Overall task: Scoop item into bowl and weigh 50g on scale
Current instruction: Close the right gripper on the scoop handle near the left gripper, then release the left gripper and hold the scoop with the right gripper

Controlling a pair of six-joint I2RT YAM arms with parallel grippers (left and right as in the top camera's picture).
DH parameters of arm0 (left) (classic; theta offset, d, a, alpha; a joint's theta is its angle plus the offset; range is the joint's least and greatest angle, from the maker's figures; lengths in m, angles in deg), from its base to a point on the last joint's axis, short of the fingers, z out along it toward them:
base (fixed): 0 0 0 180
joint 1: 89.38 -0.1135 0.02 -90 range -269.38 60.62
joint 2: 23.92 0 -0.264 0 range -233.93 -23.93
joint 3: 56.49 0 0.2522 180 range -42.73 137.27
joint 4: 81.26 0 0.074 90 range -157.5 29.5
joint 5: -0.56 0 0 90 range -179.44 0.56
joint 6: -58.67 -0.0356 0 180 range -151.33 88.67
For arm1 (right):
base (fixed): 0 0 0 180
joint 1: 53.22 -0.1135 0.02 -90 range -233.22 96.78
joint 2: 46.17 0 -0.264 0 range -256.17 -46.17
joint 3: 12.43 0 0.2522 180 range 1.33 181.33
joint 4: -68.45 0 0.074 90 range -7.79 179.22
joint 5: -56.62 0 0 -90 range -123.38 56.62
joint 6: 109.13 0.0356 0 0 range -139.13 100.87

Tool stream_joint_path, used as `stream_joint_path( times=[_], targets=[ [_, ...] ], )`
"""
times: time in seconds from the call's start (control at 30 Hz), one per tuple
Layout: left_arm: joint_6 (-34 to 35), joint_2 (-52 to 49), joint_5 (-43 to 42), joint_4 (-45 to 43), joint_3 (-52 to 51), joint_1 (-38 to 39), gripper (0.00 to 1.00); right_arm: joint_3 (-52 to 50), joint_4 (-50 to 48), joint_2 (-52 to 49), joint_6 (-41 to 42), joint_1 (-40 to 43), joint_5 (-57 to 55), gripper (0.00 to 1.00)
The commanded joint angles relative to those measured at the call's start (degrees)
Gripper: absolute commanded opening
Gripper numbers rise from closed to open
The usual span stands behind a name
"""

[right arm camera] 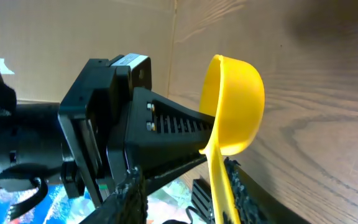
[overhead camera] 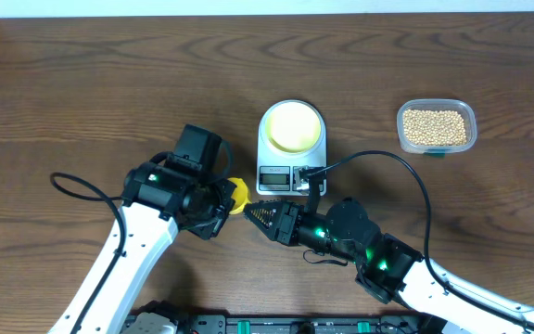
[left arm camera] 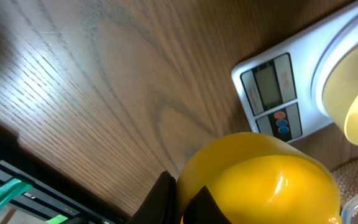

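While the left gripper (overhead camera: 225, 206) pinches a bright yellow measuring spoon (overhead camera: 237, 194) close to its cup, the right gripper (overhead camera: 256, 213) meets it from 3 o'clock, its jaws spread with the spoon's handle (right arm camera: 219, 186) running down between its fingers (right arm camera: 135, 199); the right wrist view leaves it unclear whether the handle touches either pad, though it lies nearer the one at 3 o'clock. Seen from overhead, both grippers sit just off the 7 o'clock corner of the scale (overhead camera: 276, 174), the spoon near it but apart. That white scale stands about the middle of the wooden table (overhead camera: 82, 93), display and buttons at its 6 o'clock end, and the pale yellow bowl (overhead camera: 292, 125) rests on the round platform toward 12 o'clock. In the left wrist view the open inside of the spoon's cup faces the camera, with the scale beyond it at 1 o'clock. All the beans (overhead camera: 434, 126) lie in a clear tub (overhead camera: 471, 119), well apart from the scale at its 3 o'clock
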Motion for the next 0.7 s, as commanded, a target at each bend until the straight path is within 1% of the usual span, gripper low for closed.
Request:
stream_joint_path(
  times=[0.0,0.3,0.4,0.6,0.67],
  targets=[
    [0.4,-0.2,0.2,0.1,-0.5,0.5,0.07,-0.1,-0.2,-0.1,0.0,-0.5,-0.9,0.35],
    [3.3,-0.2,0.8,0.1,-0.5,0.5,0.07,-0.1,-0.2,-0.1,0.1,-0.5,-0.9,0.26],
    [3.3,-0.2,0.9,0.1,-0.5,0.5,0.07,-0.1,-0.2,-0.1,2.1,-0.5,-1.0,0.27],
    [4.3,-0.2,1.9,0.1,-0.5,0.5,0.07,-0.1,-0.2,-0.1,2.4,-0.5,-1.2,0.24],
    [4.7,-0.2,2.7,0.1,-0.5,0.5,0.07,-0.1,-0.1,-0.1,2.4,-0.5,-1.7,0.21]
  ],
)
